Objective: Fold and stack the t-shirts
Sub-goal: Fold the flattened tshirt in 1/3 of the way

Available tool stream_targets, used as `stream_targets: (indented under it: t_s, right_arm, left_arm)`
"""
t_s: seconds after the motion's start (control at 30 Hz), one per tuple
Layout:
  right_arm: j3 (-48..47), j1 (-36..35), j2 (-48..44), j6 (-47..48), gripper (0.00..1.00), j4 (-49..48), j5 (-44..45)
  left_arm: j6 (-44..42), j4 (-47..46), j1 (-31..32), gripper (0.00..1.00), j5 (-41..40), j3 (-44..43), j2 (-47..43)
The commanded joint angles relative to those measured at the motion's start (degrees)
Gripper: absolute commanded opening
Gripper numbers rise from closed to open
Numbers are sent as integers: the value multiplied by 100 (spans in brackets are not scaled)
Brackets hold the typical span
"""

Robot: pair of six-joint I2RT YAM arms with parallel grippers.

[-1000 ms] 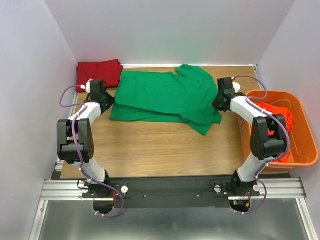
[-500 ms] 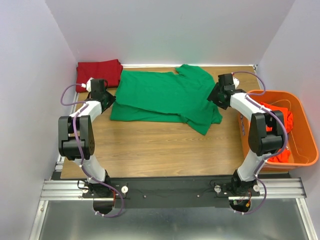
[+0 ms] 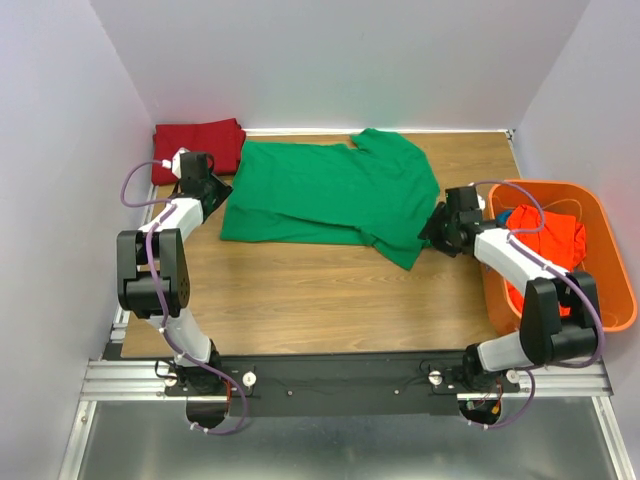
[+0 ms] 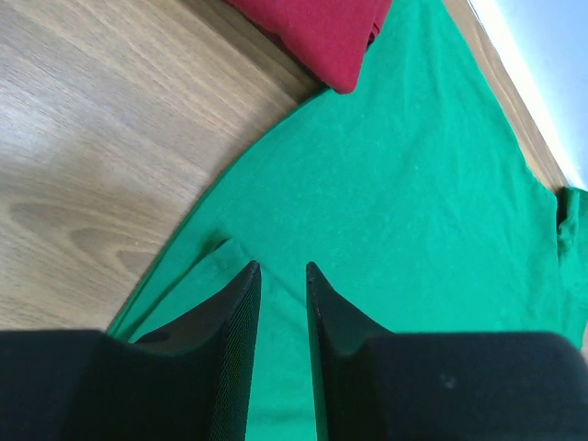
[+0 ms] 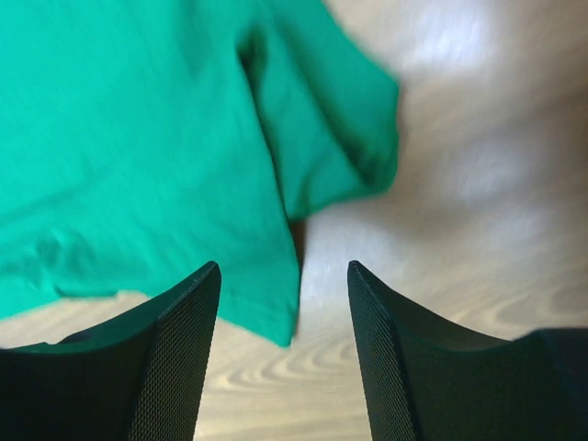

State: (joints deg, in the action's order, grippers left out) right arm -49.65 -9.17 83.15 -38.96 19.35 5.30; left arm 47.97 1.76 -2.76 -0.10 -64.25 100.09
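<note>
The bright green t-shirt [image 3: 330, 195] lies folded in half across the back of the table, one sleeve pointing toward the front right. The dark red t-shirt [image 3: 198, 145] sits folded in the back left corner. The orange-red t-shirt [image 3: 548, 235] lies crumpled in the basket [image 3: 610, 262]. My left gripper [image 3: 216, 190] hovers over the green shirt's left edge; in the left wrist view its jaws [image 4: 281, 268] stand slightly apart, open, with only green cloth [image 4: 413, 184] below and the red shirt [image 4: 322, 28] beyond. My right gripper [image 3: 432, 232] is open over the sleeve's tip [image 5: 276, 322], holding nothing.
The orange plastic basket stands at the table's right edge, right beside my right arm. White walls close in the back, left and right. Bare wooden tabletop [image 3: 320, 295] stretches between the green shirt and the arm bases.
Both grippers have opened. The right arm has drawn toward the front, from the shirt's shoulder to its sleeve tip. The left gripper shifted slightly back.
</note>
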Motion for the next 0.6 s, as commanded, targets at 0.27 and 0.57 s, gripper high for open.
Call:
stream_targets:
  t_s: [0.27,0.57]
  right_arm:
    - [965,-577,-335,-534,58,-46,-293]
    - [1124,-787,-160,-727,57,-300,-477]
  left_arm:
    - [82,96,4,34,300,202,-578]
    - [29,114,13,34,317,308,-798]
